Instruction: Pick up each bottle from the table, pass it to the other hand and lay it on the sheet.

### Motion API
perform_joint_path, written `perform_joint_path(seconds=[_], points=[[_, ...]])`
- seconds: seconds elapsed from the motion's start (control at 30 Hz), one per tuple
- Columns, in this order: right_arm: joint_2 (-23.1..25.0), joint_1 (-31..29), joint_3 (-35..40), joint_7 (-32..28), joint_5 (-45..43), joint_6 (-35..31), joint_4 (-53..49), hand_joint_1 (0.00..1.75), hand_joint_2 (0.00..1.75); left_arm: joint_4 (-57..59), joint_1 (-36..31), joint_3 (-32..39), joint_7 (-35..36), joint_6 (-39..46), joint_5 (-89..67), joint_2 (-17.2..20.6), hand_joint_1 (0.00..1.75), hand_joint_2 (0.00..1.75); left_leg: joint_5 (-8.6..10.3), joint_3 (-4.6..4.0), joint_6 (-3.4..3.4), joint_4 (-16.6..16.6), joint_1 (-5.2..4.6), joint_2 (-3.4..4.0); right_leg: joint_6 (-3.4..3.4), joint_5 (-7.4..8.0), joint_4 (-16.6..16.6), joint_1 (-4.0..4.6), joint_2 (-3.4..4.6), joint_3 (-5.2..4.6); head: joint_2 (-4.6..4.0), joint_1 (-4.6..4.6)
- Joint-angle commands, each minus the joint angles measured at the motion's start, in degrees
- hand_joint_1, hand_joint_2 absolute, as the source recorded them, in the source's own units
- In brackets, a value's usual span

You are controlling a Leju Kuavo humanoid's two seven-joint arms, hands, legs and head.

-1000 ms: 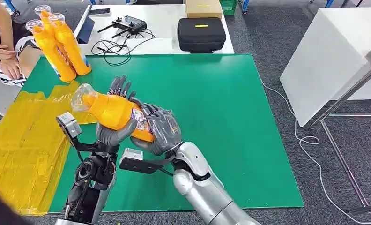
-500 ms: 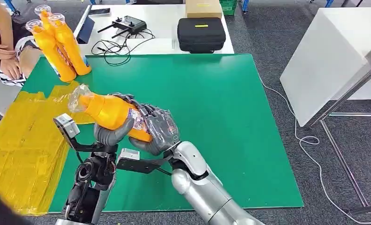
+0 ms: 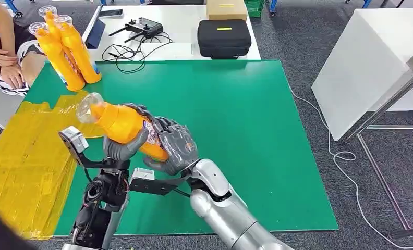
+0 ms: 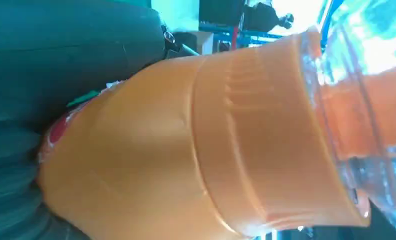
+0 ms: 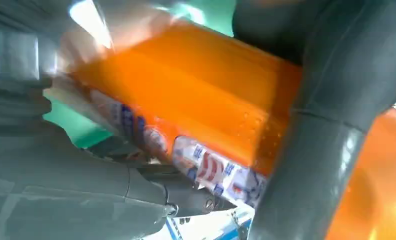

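Bottle [image 3: 122,125] gripped between left hand [image 3: 122,148] and right hand [image 3: 173,148].

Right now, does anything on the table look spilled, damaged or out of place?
Nothing looks spilled or damaged. The orange bottle is tilted on its side only because the left hand and right hand both grip it over the green mat. Three more bottles stand upright. The yellow sheet is wrinkled.

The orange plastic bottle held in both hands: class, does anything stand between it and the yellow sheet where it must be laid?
Nothing visible does. The orange plastic bottle is gripped by the left hand and right hand; the yellow sheet lies bare beside them.
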Motion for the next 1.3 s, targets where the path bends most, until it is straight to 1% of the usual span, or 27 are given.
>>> perform_joint_path(seconds=[0.03,0.1,0.2,0.23,0.3,0.33,0.5,0.53,0.57,0.67,0.7,0.73,0.77,0.8,0.83,0.87,0.9,0.93,0.97,1.0,1.07,1.1,1.13,1.17,1.23,1.27,1.3], points=[[-2.7,2.44,1.01,-4.9,-9.07,5.46,-10.62,0.0,1.75,1.41,-4.13,6.12,-1.75,14.99,-8.32,2.17,1.75,1.75,-0.09,0.22,-0.01,-0.03,0.06,0.02,0.01,-0.08,-0.04,0.07,-0.08,0.22,0.0,0.0],[-4.24,4.38,-0.13,-5.37,-13.4,6.76,-18.16,0.0,1.75,0.18,-4.02,7.67,-1.89,22.26,-14.16,2.72,1.75,1.75,-0.1,0.25,0.01,-0.03,0.05,-0.05,0.02,-0.12,-0.03,0.06,-0.17,0.27,0.0,0.04],[-6.77,7.25,-1.38,-5.21,-18.4,8.82,-28.08,0.0,1.75,0.28,-4.4,9.32,-2.07,32.37,-23.46,4.02,1.75,1.75,-0.02,0.02,0.0,-0.01,0.02,0.03,0.01,-0.03,-0.01,0.03,-0.06,0.03,0.0,0.04],[-7.14,7.46,-1.27,-4.93,-18.6,9.17,-28.93,0.0,1.75,0.3,-4.42,9.61,-2.09,32.12,-23.48,4.13,1.75,1.75,-0.07,0.17,0.01,-0.03,0.02,-0.01,0.02,-0.1,0.0,0.03,-0.13,0.17,0.0,-0.02],[-7.14,7.46,-1.27,-4.93,-18.6,9.17,-28.93,0.0,1.75,0.3,-4.42,9.61,-2.09,32.12,-23.48,4.13,1.75,1.75,-0.01,0.04,0.02,-0.04,0.02,-0.09,0.02,-0.05,-0.04,0.03,-0.16,0.06,0.0,0.02],[-7.18,7.62,-1.18,-5.02,-18.57,9.15,-28.87,0.0,1.75,0.36,-4.37,9.54,-2.11,32.15,-23.59,4.03,1.75,1.75,-0.07,0.2,0.03,-0.05,0.02,-0.15,0.04,-0.12,-0.04,0.04,-0.22,0.22,0.0,0.0],[-7.13,7.6,-1.03,-5.1,-18.54,9.22,-28.53,0.0,1.75,0.44,-4.36,9.45,-2.18,32.31,-23.79,3.79,1.75,1.75,-0.03,0.11,0.02,-0.05,-0.01,-0.04,0.03,-0.05,-0.04,0.02,-0.11,0.12,0.0,0.02],[-7.13,7.6,-1.03,-5.1,-18.54,9.22,-28.53,0.0,1.75,0.44,-4.36,9.45,-2.18,32.31,-23.79,3.79,1.75,1.75,-0.08,0.24,0.02,-0.07,0.0,-0.06,0.03,-0.1,-0.06,0.04,-0.15,0.26,0.0,0.02],[-7.1,8.14,-2.33,-6.42,-21.49,8.27,-29.6,0.0,1.75,1.72,-4.54,9.08,-1.38,40.62,-30.74,4.75,1.75,1.75,-0.06,0.2,0.01,-0.06,0.0,-0.06,0.02,-0.09,-0.06,0.03,-0.14,0.22,0.0,0.02],[-9.76,9.58,-3.71,-6.67,-26.08,8.5,-34.85,0.0,1.75,5.25,-4.85,10.26,0.09,46.88,-41.7,6.84,1.75,1.75,-0.05,0.21,0.0,-0.09,-0.01,-0.05,0.01,-0.08,-0.08,0.01,-0.12,0.21,0.0,0.02],[-10.67,10.32,-4.4,-6.66,-26.67,7.95,-36.73,0.0,1.75,5.5,-4.56,14.21,-0.08,46.88,-49.3,6.24,1.75,1.75,-0.09,0.34,0.0,-0.13,0.0,-0.01,0.01,-0.11,-0.11,0.03,-0.11,0.33,0.0,0.0],[-11.19,11.08,-5.11,-6.67,-26.98,7.35,-38.18,0.0,1.75,4.9,-4.34,19.23,0.32,46.88,-60.5,5.16,1.75,1.75,-0.05,0.25,0.0,-0.12,-0.02,-0.05,0.01,-0.09,-0.09,0.0,-0.12,0.24,0.0,0.0],[-11.39,11.37,-5.47,-6.74,-27.07,7.0,-38.78,0.0,1.75,4.79,-4.34,20.69,0.35,46.88,-64.24,5.21,1.75,1.75,-0.09,0.41,0.01,-0.17,-0.01,-0.07,0.02,-0.14,-0.13,0.02,-0.17,0.41,0.0,0.0],[-11.86,11.82,-5.94,-6.88,-27.14,6.49,-39.72,0.0,1.75,5.23,-4.49,22.08,1.26,46.88,-71.39,5.73,1.75,1.75,-0.09,0.35,0.01,-0.13,0.01,0.01,0.02,-0.11,-0.12,0.03,-0.09,0.33,0.0,0.0],[-12.18,11.94,-6.22,-7.06,-27.25,6.15,-40.31,0.0,1.75,5.45,-4.82,23.44,3.4,46.88,-80.78,6.52,1.75,1.75,-0.12,0.43,0.02,-0.15,0.02,0.03,0.03,-0.13,-0.14,0.04,-0.09,0.41,0.0,0.0],[-12.28,11.79,-6.32,-7.25,-27.52,6.0,-40.3,0.0,1.75,2.7,-4.02,24.0,6.7,46.88,-90.91,7.16,1.75,1.75,-0.08,0.3,0.02,-0.11,0.01,0.05,0.02,-0.08,-0.1,0.02,-0.04,0.27,0.0,0.02],[-12.29,11.63,-6.42,-7.43,-27.75,5.82,-40.18,0.0,1.75,2.03,-3.38,21.11,10.86,46.88,-98.96,9.11,1.75,1.75,-0.11,0.38,0.03,-0.12,0.01,0.04,0.04,-0.12,-0.11,0.03,-0.08,0.36,0.0,0.02],[-12.33,11.46,-6.53,-7.65,-28.03,5.61,-40.01,0.0,1.75,4.06,-3.52,11.04,19.41,46.88,-98.98,14.23,1.75,1.75,-0.07,0.17,0.01,-0.06,0.01,0.12,0.02,-0.04,-0.06,0.02,0.05,0.12,0.0,0.0],[-12.46,11.42,-6.71,-7.88,-28.36,5.42,-39.91,0.0,1.75,11.59,-6.42,-2.11,31.5,46.88,-98.98,20.1,1.75,1.75,-0.1,0.34,0.0,-0.13,0.02,0.23,0.01,-0.05,-0.1,0.03,0.13,0.25,0.0,0.02],[-12.5,11.42,-6.76,-7.94,-28.43,5.39,-39.91,0.0,1.75,14.85,-7.87,-6.09,34.36,46.88,-98.98,21.54,1.75,1.75,-0.14,0.47,0.0,-0.16,0.02,0.25,0.01,-0.1,-0.11,0.03,0.1,0.38,0.0,0.02],[-12.61,11.51,-6.94,-8.56,-29.12,5.55,-40.04,0.0,1.75,16.94,-8.91,-7.32,35.08,46.88,-98.98,21.76,1.75,1.75,0.02,0.18,-0.02,-0.09,-0.01,-0.14,-0.01,-0.1,-0.02,0.01,-0.25,0.17,0.0,0.02],[-12.61,11.51,-6.94,-8.56,-29.12,5.55,-40.04,0.0,1.75,16.94,-8.91,-7.32,35.08,46.88,-98.98,21.76,1.75,1.75,0.0,0.31,-0.02,-0.14,0.01,-0.18,-0.01,-0.14,-0.07,0.04,-0.35,0.3,0.0,0.02],[-12.73,11.68,-7.04,-8.55,-29.11,5.54,-40.08,0.0,1.75,24.07,-11.24,-8.5,35.75,46.88,-98.98,22.51,1.75,1.75,0.0,0.31,-0.02,-0.14,-0.01,-0.08,-0.01,-0.12,-0.06,0.02,-0.27,0.25,0.0,0.0],[-12.82,12.02,-7.34,-8.44,-29.1,5.41,-40.34,0.0,1.75,32.86,-14.46,-8.82,35.92,46.88,-98.98,21.98,1.75,1.75,-0.02,0.27,-0.02,-0.12,0.01,0.01,0.0,-0.09,-0.07,0.04,-0.14,0.2,0.0,0.0],[-12.99,12.33,-7.54,-8.35,-29.15,5.48,-40.48,0.0,1.75,37.3,-16.16,-8.39,34.16,46.88,-97.29,22.23,1.75,1.75,0.01,0.34,0.0,-0.16,-0.01,-0.15,0.02,-0.12,-0.09,0.01,-0.29,0.32,0.0,0.0],[-13.22,12.61,-7.76,-8.34,-29.18,5.48,-40.66,0.0,1.75,39.54,-16.79,-7.39,32.19,46.35,-96.53,22.47,1.75,1.75,0.02,0.21,0.0,-0.11,0.0,-0.02,0.02,-0.07,-0.06,0.02,-0.12,0.16,0.0,0.04],[-13.22,12.61,-7.76,-8.34,-29.18,5.48,-40.66,0.0,1.75,39.54,-16.79,-7.39,32.19,46.35,-96.53,22.47,1.75,1.75,0.06,0.18,-0.06,-0.1,-0.02,0.06,0.02,-0.04,-0.03,0.0,-0.01,0.12,0.0,0.04]])
